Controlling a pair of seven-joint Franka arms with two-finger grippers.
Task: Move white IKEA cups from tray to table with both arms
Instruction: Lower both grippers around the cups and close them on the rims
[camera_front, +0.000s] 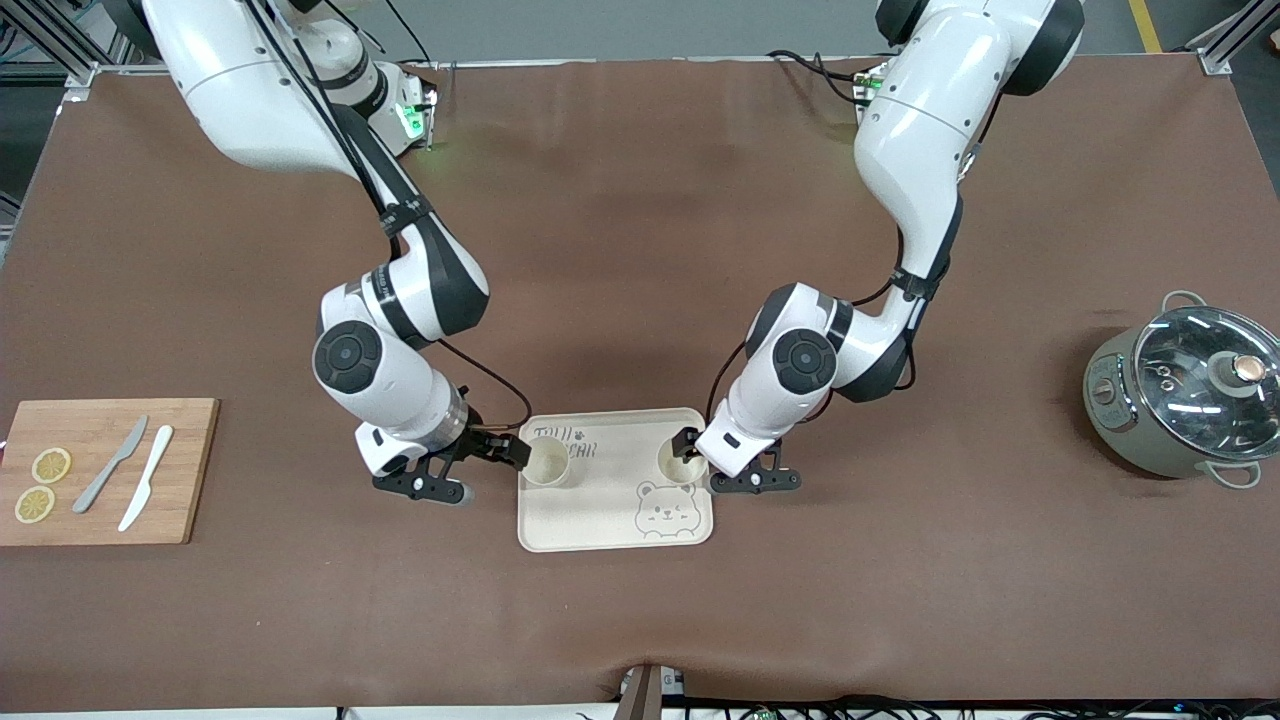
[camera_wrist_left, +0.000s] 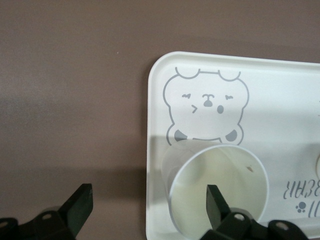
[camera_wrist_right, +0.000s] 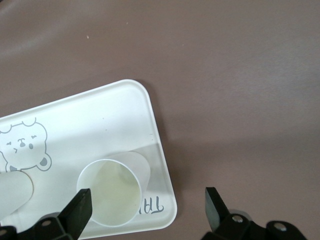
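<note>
2 white IKEA cups are standing upright on the bear tray in the front view: one cup toward the right arm's end, the other cup toward the left arm's end. The right gripper and left gripper are hanging low at the tray's 2 ends. The left wrist view is showing spread fingers, one inside its cup. The right wrist view is showing parted fingers beside its cup, gripping nothing.
</note>
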